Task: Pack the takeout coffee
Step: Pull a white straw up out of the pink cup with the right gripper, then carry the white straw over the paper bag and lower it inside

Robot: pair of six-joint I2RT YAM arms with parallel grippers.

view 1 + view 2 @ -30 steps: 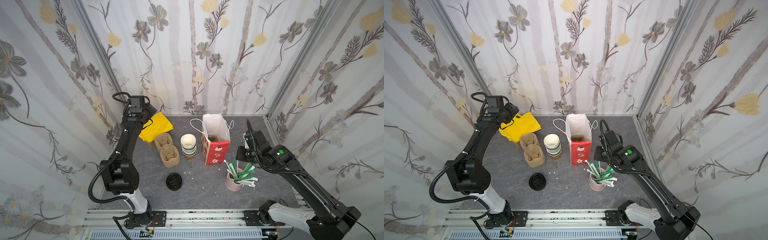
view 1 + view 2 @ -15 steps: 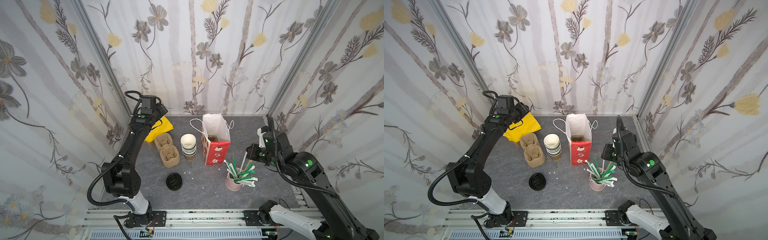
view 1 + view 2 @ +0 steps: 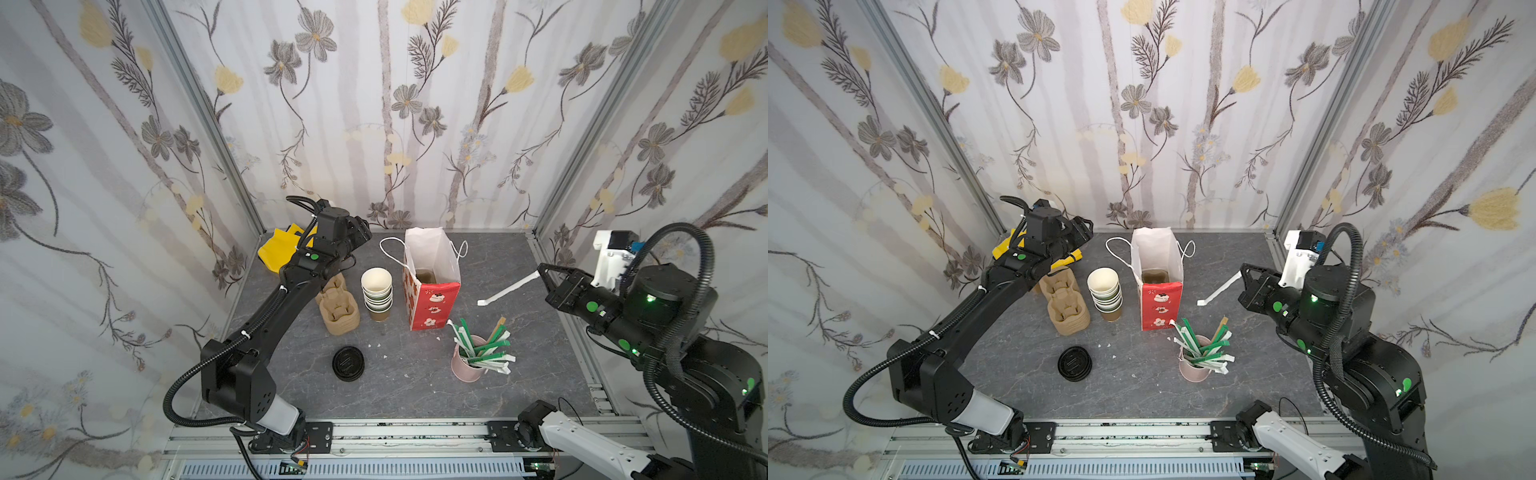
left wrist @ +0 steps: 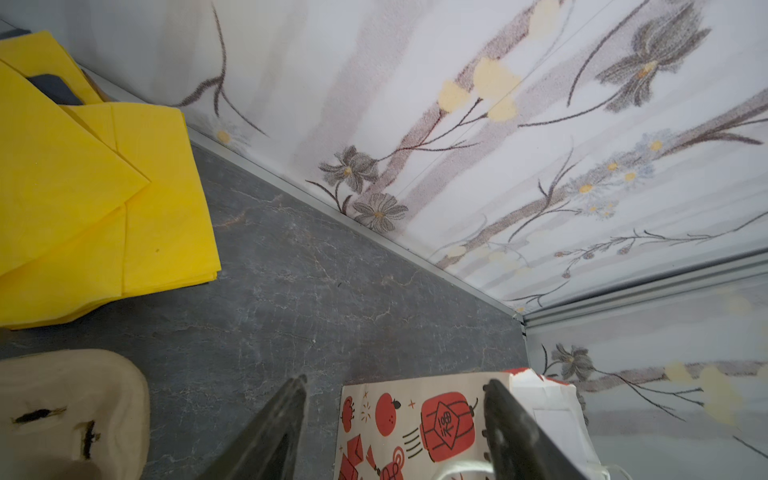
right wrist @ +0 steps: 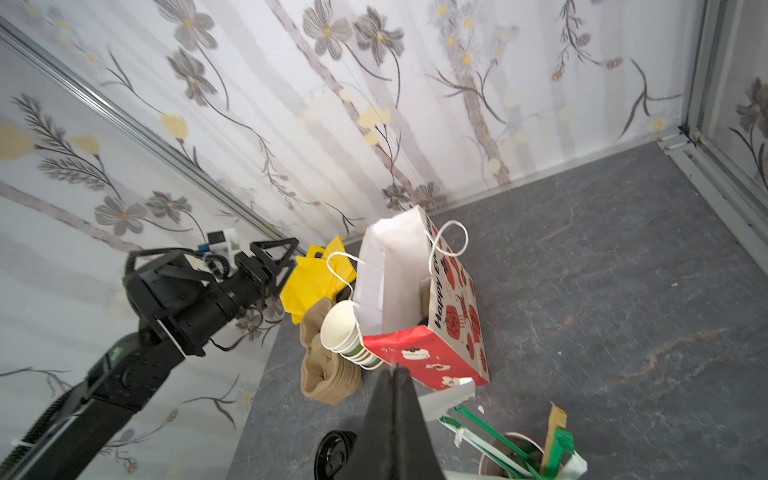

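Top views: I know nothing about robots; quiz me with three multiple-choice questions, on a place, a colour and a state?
1. Relative to the paper bag, the pink cup stands: A inside it; B beside it; C on top of it.
2. The pile of lids is: A white; B black; C green.
3. The right tool is: A open, empty; B holding a cup; C shut on a white wrapped straw.
Answers: 1 B, it stands near the bag's red front; 2 B, dark discs; 3 C, the straw pokes from closed tips.
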